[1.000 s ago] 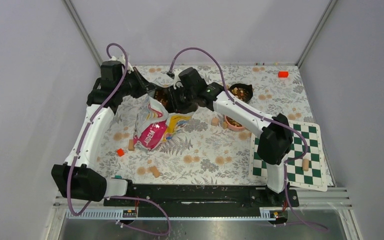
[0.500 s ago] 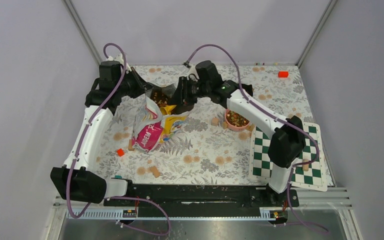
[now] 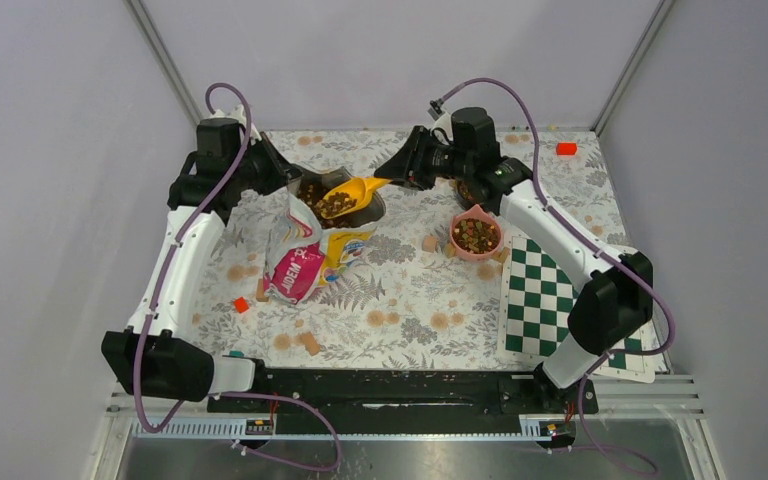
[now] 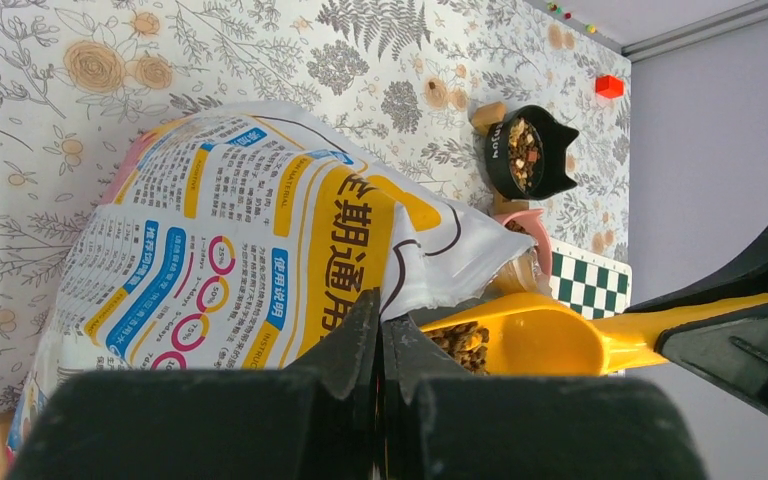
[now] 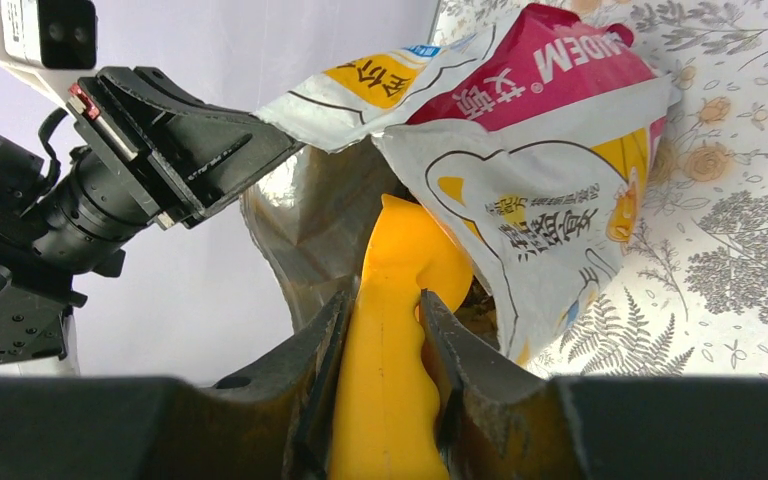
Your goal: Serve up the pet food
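Floral cloth [image 3: 410,300] covered table. Green-white checkered mat [image 3: 540,300] lay at my right, by near edge. Red block [image 3: 566,148] sat in far right corner. Smaller red block [image 3: 241,304] and tan wooden cubes [image 3: 311,346] lay at my left.

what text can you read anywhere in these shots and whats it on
"ADEM": end of a brand word, on the bag's pink panel, right wrist view.
"期通用": large characters on the bag's yellow band, left wrist view.
"使用说明": blue heading on the bag's white panel, left wrist view.
Fine print and charts on the bag: too small to read.
White mark on the black bowl: too small to read.
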